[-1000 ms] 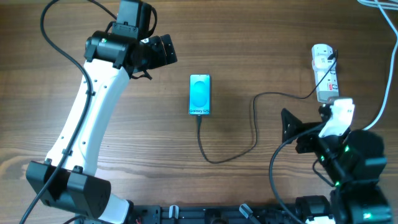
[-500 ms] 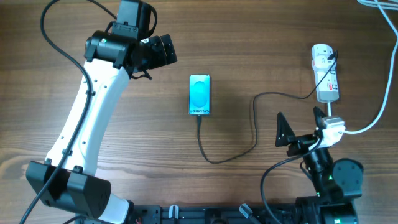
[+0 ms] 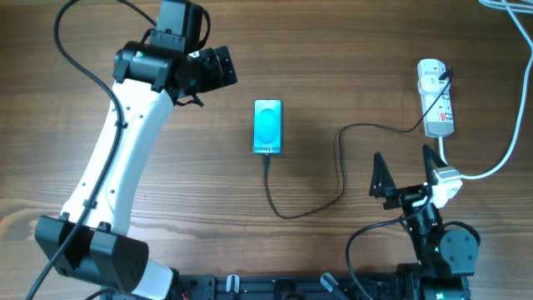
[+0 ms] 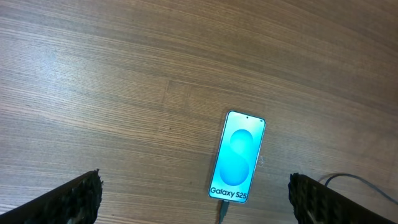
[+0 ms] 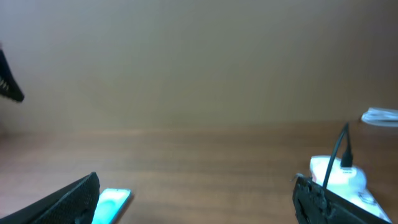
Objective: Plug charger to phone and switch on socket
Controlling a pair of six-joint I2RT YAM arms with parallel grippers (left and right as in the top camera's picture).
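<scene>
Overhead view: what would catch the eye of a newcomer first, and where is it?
The phone, its cyan screen glowing, lies at the middle of the wooden table. The thin black charger loops from its lower short edge to the white socket at the right edge. The big white left arm stretches over the left side.

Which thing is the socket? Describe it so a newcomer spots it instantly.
Look to the right edge of the wooden table in the overhead view, well right of the cyan-screened phone. The socket lies there, an elongated white block. Unlike the phone, it is white with a small red mark, and the thin black charger cable runs into its far end.
</scene>
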